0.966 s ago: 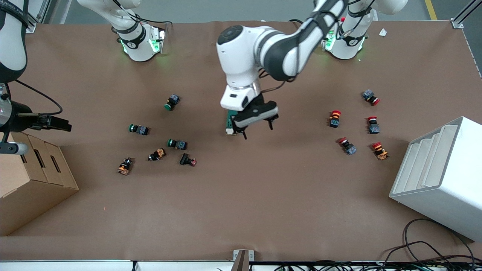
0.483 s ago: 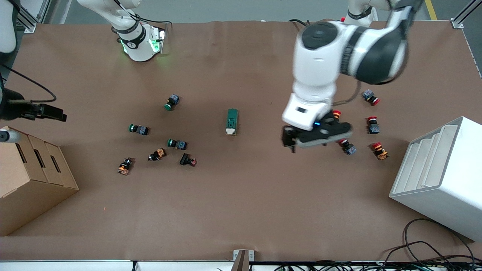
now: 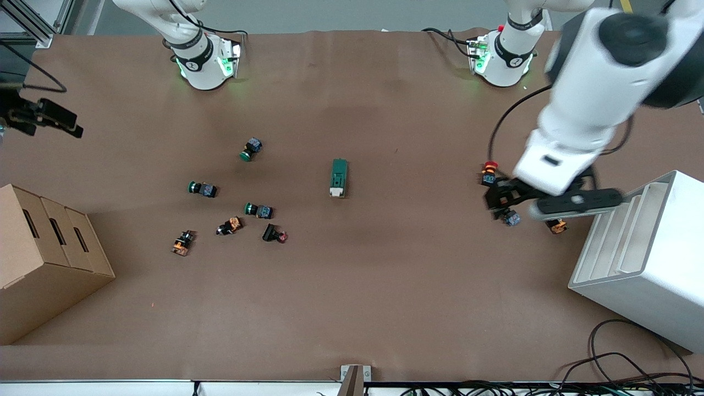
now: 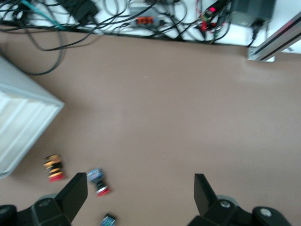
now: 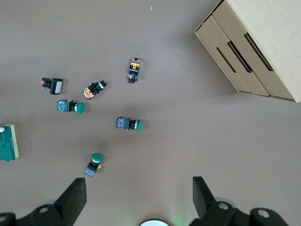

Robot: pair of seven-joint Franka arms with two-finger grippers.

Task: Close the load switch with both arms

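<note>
Load switch [image 3: 339, 177] free mid-frame; no readable labels.
Left gripper [image 3: 550, 202] fingers spread, hiding red buttons [image 3: 489, 171]; right gripper [image 3: 41, 118] fingers spread, cut off upper left.

One dark green load switch [image 3: 339, 177], three green-capped push buttons [image 3: 251, 149], two orange-bodied buttons [image 3: 182, 242], one black button with a red tip [image 3: 273, 234], one cardboard box [image 3: 44, 258], one white rack [image 3: 646, 258], two grippers, left [image 3: 544, 202] and right [image 3: 52, 118].
</note>
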